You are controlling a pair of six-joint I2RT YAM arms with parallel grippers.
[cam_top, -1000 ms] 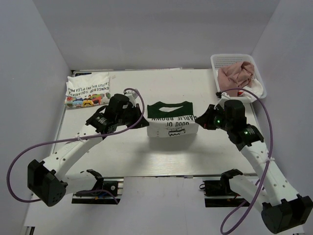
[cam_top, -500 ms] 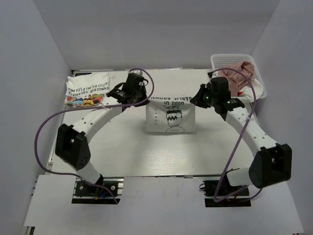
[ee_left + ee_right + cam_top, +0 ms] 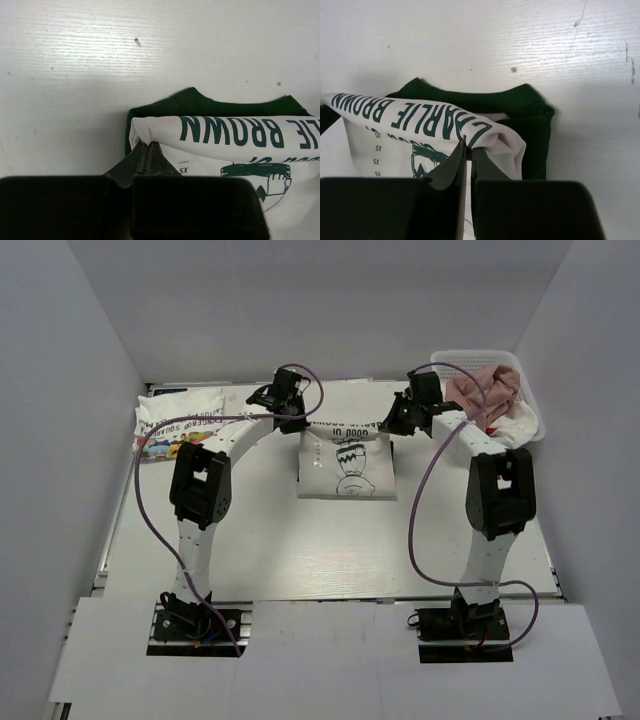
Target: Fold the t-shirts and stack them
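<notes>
Both arms stretch far across the counter (image 3: 300, 550), and the white shirt with green sleeves (image 3: 345, 468) lies at its middle, far edge held between them. The left gripper (image 3: 296, 427) is clamped tight on the shirt's left corner, cloth bunched at its tips. The right gripper (image 3: 386, 429) pinches the opposite corner, jaws closed on the fabric. A folded cartoon shirt (image 3: 180, 425) lies at the far left, and a pink shirt (image 3: 485, 390) sits in the basket (image 3: 470, 354) at the far right.
</notes>
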